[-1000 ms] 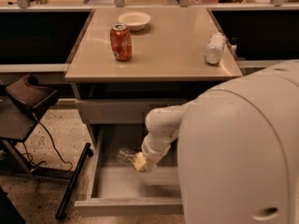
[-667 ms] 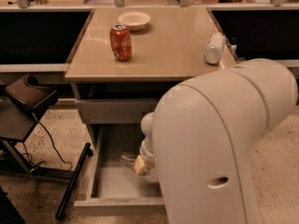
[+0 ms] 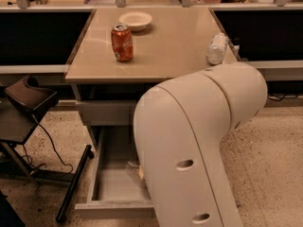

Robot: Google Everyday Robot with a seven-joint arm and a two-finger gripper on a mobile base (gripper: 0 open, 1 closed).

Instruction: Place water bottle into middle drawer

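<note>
The middle drawer [image 3: 113,186] stands pulled open under the table, with a grey flat bottom and a plain front panel. My big white arm [image 3: 189,145] reaches down into it and covers its right half. Only a tan sliver of my gripper [image 3: 141,172] shows at the arm's left edge, low inside the drawer. A small clear piece of the water bottle [image 3: 132,164] shows just left of it, above the drawer bottom. The rest of the bottle is hidden, but my gripper still holds it.
On the tan table [image 3: 165,56] stand an orange-red soda can [image 3: 122,42], a white bowl [image 3: 136,20] and a whitish bottle-like object [image 3: 217,48] at the right edge. A black chair [image 3: 28,103] with a cable and base leg stands left of the drawer.
My arm's white housing has swung left and now hides most of the drawer, the gripper and the bottle. The gripper stays low inside the drawer.
</note>
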